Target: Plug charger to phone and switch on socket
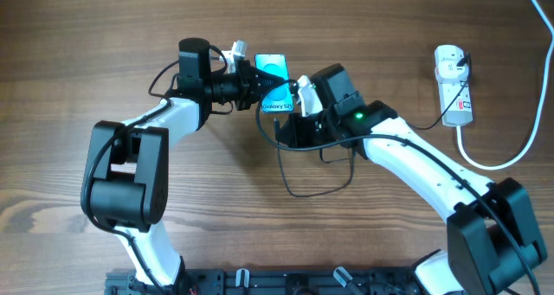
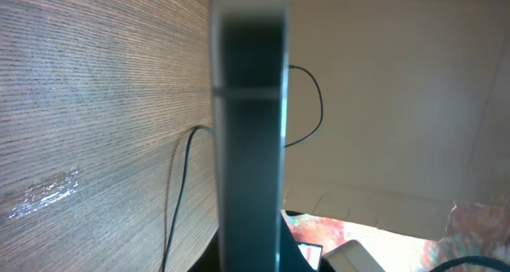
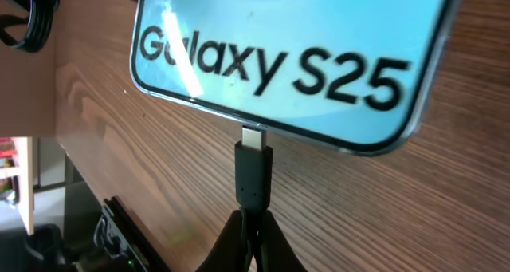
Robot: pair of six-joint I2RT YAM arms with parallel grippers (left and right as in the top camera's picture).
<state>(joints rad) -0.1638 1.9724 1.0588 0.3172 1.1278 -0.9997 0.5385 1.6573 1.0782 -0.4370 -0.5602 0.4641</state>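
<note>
Right claw [image 3: 253,238]: fingers pinched closed on the moulded black end of the thin black charger cable [image 3: 253,176], seen close in the right wrist view. The cable's bare metal tip is at the bottom edge of the flat white-framed smartphone [image 3: 295,57] with its teal-blue screen. The tip is not fully plugged in; whether it has entered the port at all cannot be told. Writing on the pale strip of screen just above the tip reads "Galaxy S25", in sharp black letters. The rest of the screen is cut off by the frame. Brown wood-grain table [image 3: 454,216] lies beneath.

Left claw [image 1: 258,80]: closed on the smartphone's long side nearest the left arm, per the overhead view. The left wrist view gives only the smartphone edge-on, as a blurred dark band up the middle. The claw's own fingers cannot be made out there. Black cable curves over the wood behind the band.

Overhead: the smartphone sits between the two claws near table centre, lettered end toward the right claw. It is lifted off the table. The charger cable hangs in a loose loop toward the near edge, partly hidden under the right arm, then runs right toward the white elongated power strip [image 1: 452,87], well apart at far right. The strip carries a red mark and a grey label, its print too small to read. A small dark piece [image 1: 465,63] at its far end is unclear. A thicker white cable [image 1: 506,155] curls from the strip's near end out of the right edge.
</note>
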